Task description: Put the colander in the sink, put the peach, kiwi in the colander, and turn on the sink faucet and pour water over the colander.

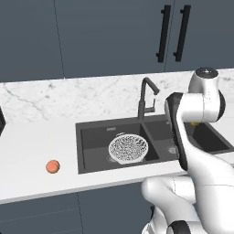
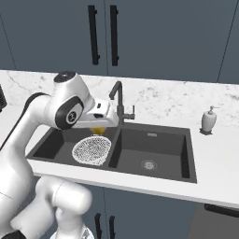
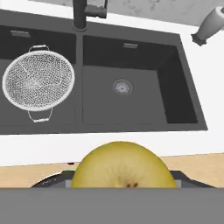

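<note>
Colander (image 1: 128, 148) is already set in the sink (image 1: 91, 151), a yellow-green fruit (image 3: 120, 166), likely the kiwi, is held in the claw (image 2: 98, 126), to be carried over and dropped in.

Wire-mesh colander (image 1: 128, 148); matt charcoal sink (image 1: 93, 166); veined marble backsplash (image 1: 68, 98).

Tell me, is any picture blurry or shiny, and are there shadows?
All three are sharp renders with flat, even light. Left base view: the peach casts only a faint shadow on the counter. Right base view: the soap dispenser has a small dark patch at its foot. Hand view: the yellow-green fruit looms huge, being very near the camera; the colander mesh stays crisp.
</note>
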Robot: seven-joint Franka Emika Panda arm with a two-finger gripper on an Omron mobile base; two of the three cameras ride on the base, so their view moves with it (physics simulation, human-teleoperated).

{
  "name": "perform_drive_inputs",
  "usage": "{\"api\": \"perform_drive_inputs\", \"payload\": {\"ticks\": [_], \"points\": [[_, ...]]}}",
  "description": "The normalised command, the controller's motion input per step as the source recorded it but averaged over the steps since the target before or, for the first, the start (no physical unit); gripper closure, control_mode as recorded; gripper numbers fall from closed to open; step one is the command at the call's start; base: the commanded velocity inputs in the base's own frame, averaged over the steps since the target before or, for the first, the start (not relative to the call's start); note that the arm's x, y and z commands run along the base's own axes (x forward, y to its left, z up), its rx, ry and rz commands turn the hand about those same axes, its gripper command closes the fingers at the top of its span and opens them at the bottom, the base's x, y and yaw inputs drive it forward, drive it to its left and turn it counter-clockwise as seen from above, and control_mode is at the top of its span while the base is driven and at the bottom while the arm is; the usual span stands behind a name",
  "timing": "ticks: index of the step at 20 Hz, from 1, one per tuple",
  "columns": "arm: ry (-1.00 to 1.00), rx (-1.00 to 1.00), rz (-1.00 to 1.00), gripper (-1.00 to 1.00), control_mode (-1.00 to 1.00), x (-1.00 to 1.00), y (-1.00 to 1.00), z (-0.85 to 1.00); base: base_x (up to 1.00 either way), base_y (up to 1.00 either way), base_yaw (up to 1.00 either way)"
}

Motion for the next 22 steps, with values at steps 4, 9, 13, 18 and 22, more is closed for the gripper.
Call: {"api": "perform_drive_inputs", "payload": {"ticks": [4,9,13,18,22], "points": [[0.29,0.0,0.0,1.0,-1.0,0.0,0.7,-0.01,0.0,0.0,0.0],[0.18,0.0,0.0,1.0,-1.0,0.05,0.8,-0.32,0.0,0.0,0.0],[0.02,0.0,0.0,1.0,-1.0,0.03,0.63,-0.72,0.0,0.0,0.0],[-0.03,0.0,0.0,1.0,-1.0,0.17,0.22,-0.75,0.0,0.0,0.0],[-0.01,0.0,0.0,1.0,-1.0,0.62,0.2,-0.61,0.0,0.0,0.0]]}}
